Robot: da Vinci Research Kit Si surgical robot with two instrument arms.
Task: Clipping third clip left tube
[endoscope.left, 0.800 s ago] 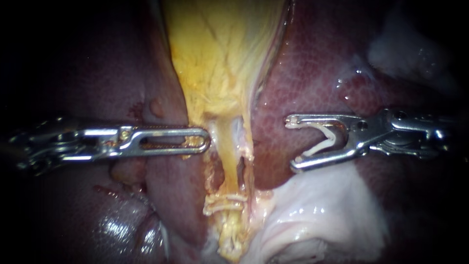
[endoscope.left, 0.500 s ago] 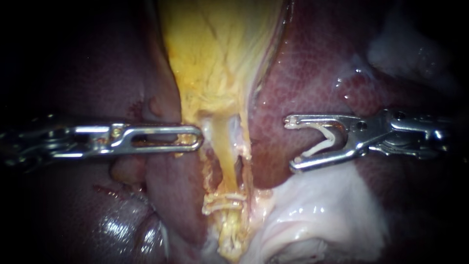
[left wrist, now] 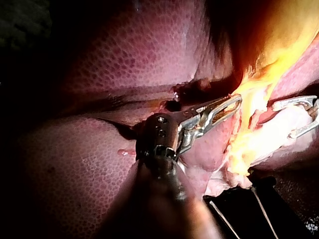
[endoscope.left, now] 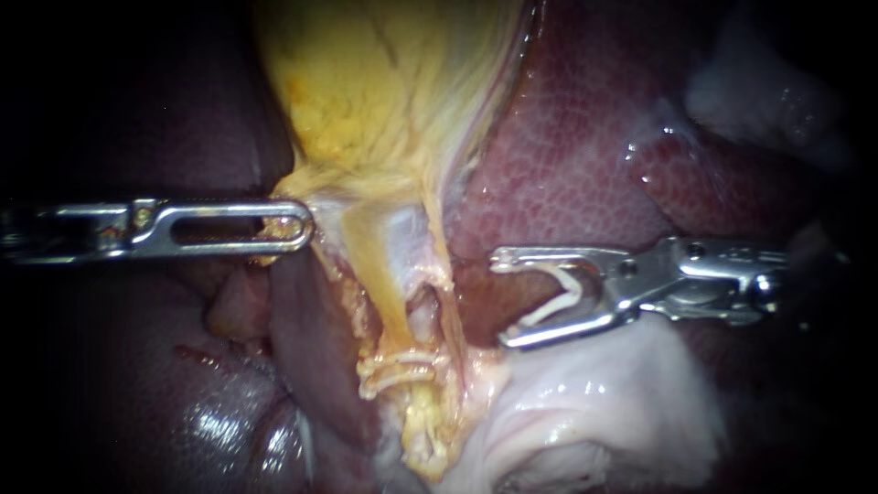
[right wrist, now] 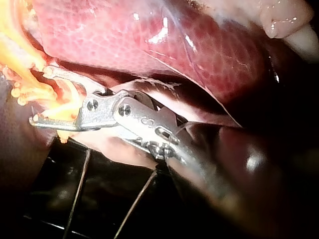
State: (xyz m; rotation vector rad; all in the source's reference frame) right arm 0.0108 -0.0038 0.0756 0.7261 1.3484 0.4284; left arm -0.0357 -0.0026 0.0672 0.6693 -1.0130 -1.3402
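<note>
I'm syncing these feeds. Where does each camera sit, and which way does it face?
Endoscope: close in, facing gallbladder and clipped tube; left instrument, right instrument with clip enter sideways.
Left wrist: on the left arm, looking along its instrument toward the gallbladder.
Right wrist: on the right arm, looking along its instrument past the liver.
Shared: all show the right instrument.

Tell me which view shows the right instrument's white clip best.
Endoscope view: the white clip shows side-on, a V between the right instrument's jaws. Left wrist view: only jaw tips. Right wrist view: clip lost against bright tissue.
</note>
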